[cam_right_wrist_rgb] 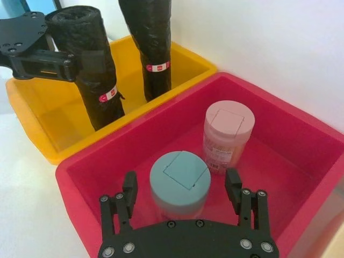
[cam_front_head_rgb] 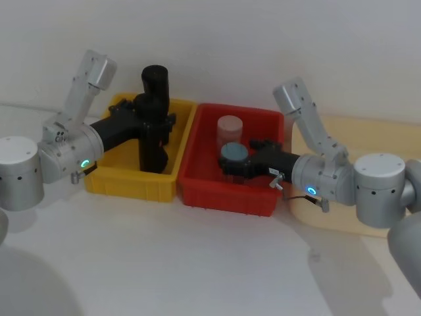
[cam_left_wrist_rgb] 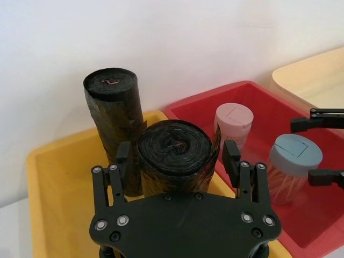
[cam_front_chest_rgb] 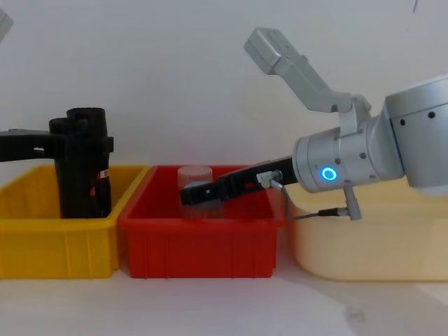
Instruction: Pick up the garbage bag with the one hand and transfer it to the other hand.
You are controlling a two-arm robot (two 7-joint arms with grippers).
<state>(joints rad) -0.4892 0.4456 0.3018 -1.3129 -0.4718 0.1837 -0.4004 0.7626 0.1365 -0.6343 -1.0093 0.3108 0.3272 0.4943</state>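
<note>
Two black garbage bag rolls with red labels stand in the yellow bin. My left gripper, on the green-lit arm, is open. Its fingers straddle the upper part of the nearer garbage bag, with small gaps on both sides. That roll leans slightly; the second roll stands just behind it. My right gripper, on the blue-lit arm, is open over the red bin, with a finger on either side of the blue-lidded jar.
A pink-lidded clear jar stands behind the blue-lidded one in the red bin. The two bins sit side by side against the white wall. A beige tray lies to the right of the red bin, under my right arm.
</note>
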